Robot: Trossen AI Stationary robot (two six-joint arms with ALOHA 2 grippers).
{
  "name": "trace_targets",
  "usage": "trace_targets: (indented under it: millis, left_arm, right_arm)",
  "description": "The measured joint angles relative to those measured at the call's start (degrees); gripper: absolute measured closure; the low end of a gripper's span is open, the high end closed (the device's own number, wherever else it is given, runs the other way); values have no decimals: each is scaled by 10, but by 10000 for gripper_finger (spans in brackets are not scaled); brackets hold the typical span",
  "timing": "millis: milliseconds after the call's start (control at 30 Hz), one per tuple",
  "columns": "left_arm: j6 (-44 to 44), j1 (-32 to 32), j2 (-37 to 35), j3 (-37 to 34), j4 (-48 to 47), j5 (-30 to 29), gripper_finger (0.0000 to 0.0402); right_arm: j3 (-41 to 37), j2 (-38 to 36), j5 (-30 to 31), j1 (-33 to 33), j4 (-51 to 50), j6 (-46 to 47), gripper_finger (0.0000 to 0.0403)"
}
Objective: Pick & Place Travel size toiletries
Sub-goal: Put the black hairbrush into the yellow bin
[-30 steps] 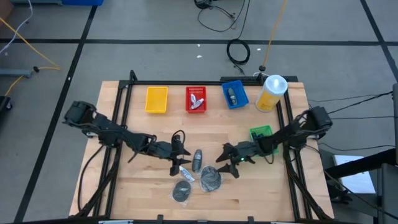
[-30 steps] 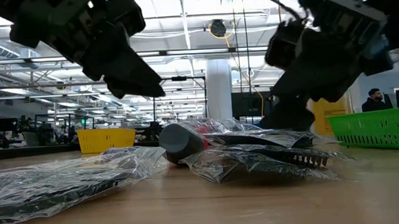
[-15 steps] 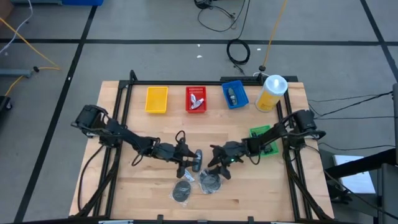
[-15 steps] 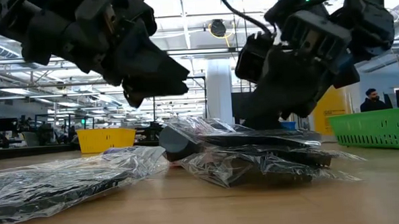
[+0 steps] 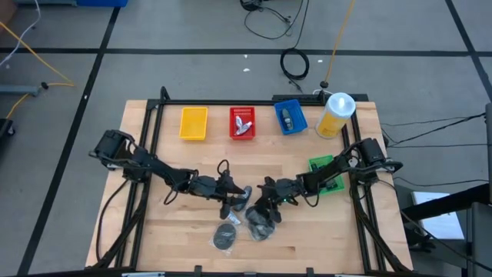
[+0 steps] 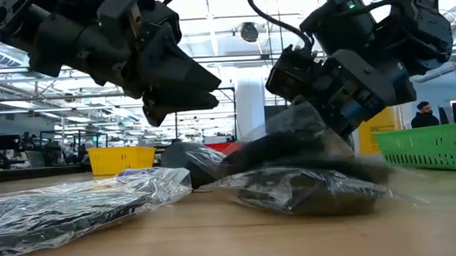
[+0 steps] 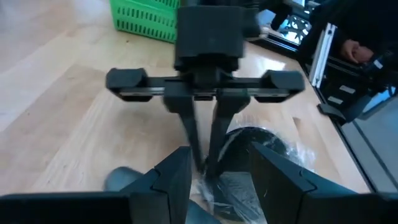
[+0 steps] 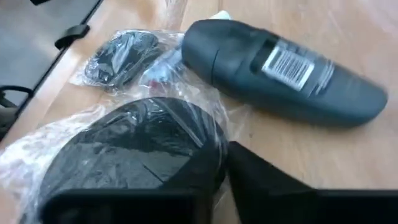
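Front packet: a bagged dark puck [image 5: 225,237] lies nearest the table's front edge, untouched, just in front of the working pile.
Right gripper: my right gripper [image 5: 264,218] is down on a second bagged puck [image 8: 134,149]. The fingers look pinched on its plastic wrap; in the low view the packet [image 6: 307,167] is tilted, one side lifted off the wood.
Left gripper: the left gripper [image 5: 237,199] hangs just beside, over the dark tube [image 8: 283,68]. Its fingers are spread and hold nothing.
Tube: it lies flat on the table, touching the crinkled wrap of the puck.
Risk, grip: I judge I have film rather than the puck itself; the wrap could slip or tear on lifting and drop the load.
Risk, crowding: both grippers sit very close; a careless move could knock them together or drag the tube along.
Far row: yellow basket [image 5: 194,123], red basket [image 5: 242,123], blue basket [image 5: 290,117] and the green basket [image 5: 322,165] to the right are well apart from the pile.
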Motion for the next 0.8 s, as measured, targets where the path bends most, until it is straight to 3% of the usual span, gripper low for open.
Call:
trace_targets:
  millis: [200, 367, 533, 800]
  left_arm:
    - [3, 8, -32, 0, 8, 0, 245]
    - [36, 11, -50, 0, 51, 0, 245]
    - [56, 32, -50, 0, 73, -2, 237]
    - [43, 85, -49, 0, 59, 31, 119]
  right_arm:
    - [0, -71, 48, 9, -58, -33, 391]
    - [-1, -162, 183, 37, -166, -89, 400]
    - [-1, -213, 325, 75, -194, -160, 402]
    - [-2, -215, 376, 92, -174, -206, 402]
